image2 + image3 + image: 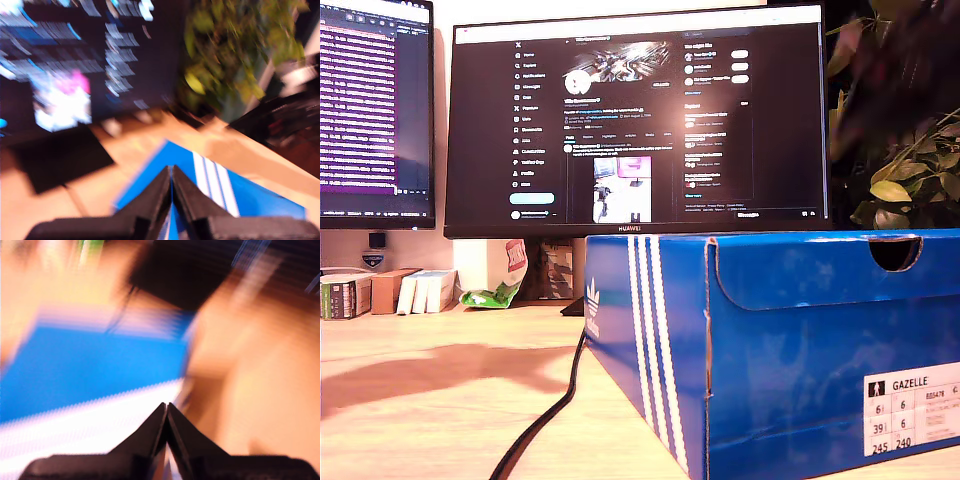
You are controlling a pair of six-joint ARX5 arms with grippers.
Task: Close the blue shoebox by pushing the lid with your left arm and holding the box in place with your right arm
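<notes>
Exterior view: blue shoebox (770, 350), lid (820, 265) down, on bench (440, 400) at exterior view's right. Light, stiff cardboard; likely slides; press flat lid top. My first hand (171, 172) and my second hand (166, 407): fingers together, empty.

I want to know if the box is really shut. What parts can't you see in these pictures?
- Top of the box: hidden in the exterior view, the camera sits too low.
- Box's far end: cut off by the exterior view's right edge.
- Both wrist views: motion blur smears the box and monitor.
- My first gripper and second gripper: absent from the exterior view.
- Label: partly cut off, print too small.
</notes>
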